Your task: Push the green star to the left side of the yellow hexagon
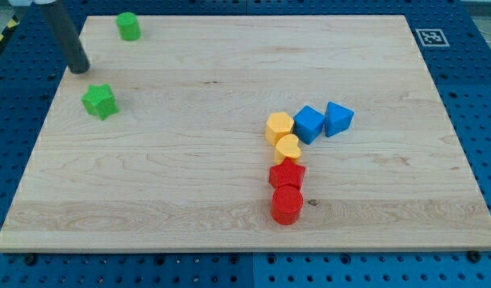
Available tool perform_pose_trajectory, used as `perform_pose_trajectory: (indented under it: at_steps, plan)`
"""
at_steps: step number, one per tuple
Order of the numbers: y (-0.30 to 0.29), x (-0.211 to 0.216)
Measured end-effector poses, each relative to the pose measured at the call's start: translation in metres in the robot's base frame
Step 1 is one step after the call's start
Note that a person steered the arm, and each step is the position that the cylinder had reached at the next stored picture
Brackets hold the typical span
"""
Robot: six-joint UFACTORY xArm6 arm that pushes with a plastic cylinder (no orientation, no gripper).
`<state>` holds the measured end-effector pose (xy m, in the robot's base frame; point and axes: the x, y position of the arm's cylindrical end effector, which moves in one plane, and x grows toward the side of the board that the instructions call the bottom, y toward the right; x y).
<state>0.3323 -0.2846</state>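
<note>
The green star (99,102) lies near the board's left edge. The yellow hexagon (279,127) sits right of the board's middle, far to the star's right. My tip (80,69) is at the end of the dark rod, just above and slightly left of the green star, apart from it by a small gap.
A green cylinder (128,26) stands at the top left. A yellow heart (289,148) touches the hexagon from below. A blue cube (309,124) and blue triangle (337,118) lie right of the hexagon. A red star (287,174) and red cylinder (286,205) sit below the heart.
</note>
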Motion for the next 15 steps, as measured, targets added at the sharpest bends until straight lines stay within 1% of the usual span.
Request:
perform_pose_trajectory:
  at_steps: [1,2,3,5,6,8,10,12,15]
  plan:
    - [-0.01,0.015]
    - [-0.01,0.044]
    - [-0.01,0.058]
    - [0.016,0.066]
    - [0.027,0.079]
    - [0.058,0.081]
    - [0.071,0.09]
    - [0.108,0.089]
    - [0.11,0.086]
